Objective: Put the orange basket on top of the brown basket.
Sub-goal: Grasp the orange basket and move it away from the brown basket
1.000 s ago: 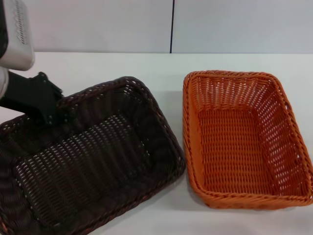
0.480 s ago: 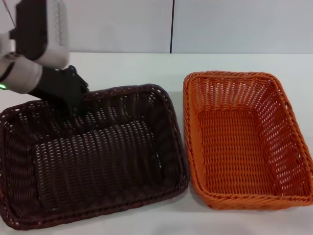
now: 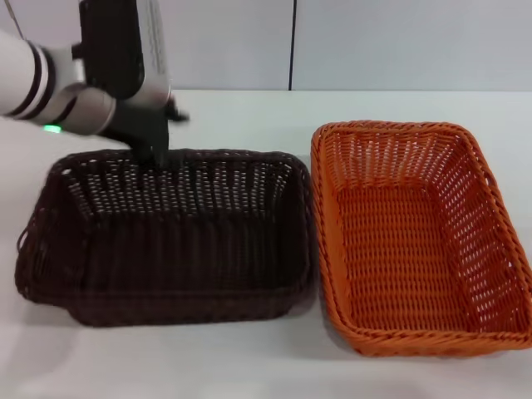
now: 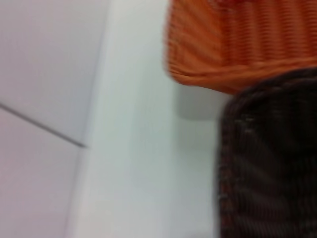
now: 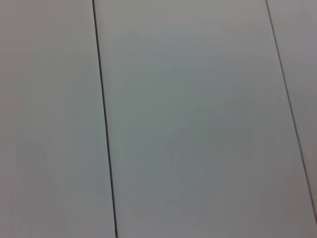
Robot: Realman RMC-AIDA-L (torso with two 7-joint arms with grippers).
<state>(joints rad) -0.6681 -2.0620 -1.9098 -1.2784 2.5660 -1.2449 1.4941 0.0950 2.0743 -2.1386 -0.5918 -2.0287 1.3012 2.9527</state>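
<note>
Swung round and squared up since a moment ago, the brown basket point(image 3: 170, 237) is now seen level, its open side turned upward. Its far rim is met by the left gripper point(image 3: 156, 152) — whether clamped cannot be told. Off to the gripper's right, the orange basket point(image 3: 413, 235) is set flat on the white table point(image 3: 249, 112), just beside the brown one.

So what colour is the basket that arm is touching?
Very dark brown, nearly black; the brown basket shows best in the head view, with the left gripper at its far rim.
</note>
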